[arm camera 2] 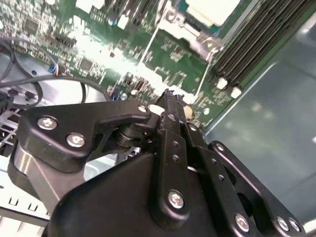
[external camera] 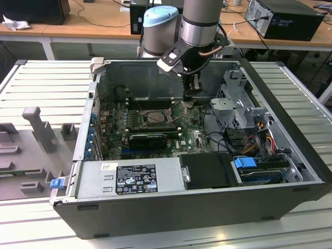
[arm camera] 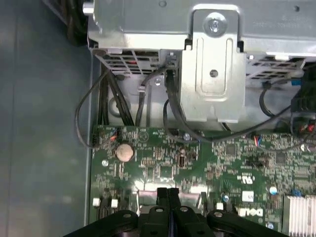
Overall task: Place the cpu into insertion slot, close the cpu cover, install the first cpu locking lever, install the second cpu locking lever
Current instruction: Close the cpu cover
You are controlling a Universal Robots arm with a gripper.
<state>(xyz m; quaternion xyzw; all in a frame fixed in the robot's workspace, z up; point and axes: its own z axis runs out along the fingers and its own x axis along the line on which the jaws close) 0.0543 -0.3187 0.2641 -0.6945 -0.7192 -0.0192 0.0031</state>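
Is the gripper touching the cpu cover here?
Apart. In the second wrist view, the gripper sits over the green board, clearly short of the cpu cover.

Slatted table (external camera: 46, 83), computer case (external camera: 171, 207), grey jigs (external camera: 36, 135)

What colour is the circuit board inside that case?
Circuit board: green, clearest in first wrist view.

place: robotics lab or workshop | near: opened black metal desktop computer case (external camera: 171, 207) on a ribbed pale-grey metal work table (external camera: 46, 83) | far: long wooden benches (external camera: 104, 21) carrying black computer towers (external camera: 290, 18) | above case: silver-and-blue jointed robot arm (external camera: 199, 21)
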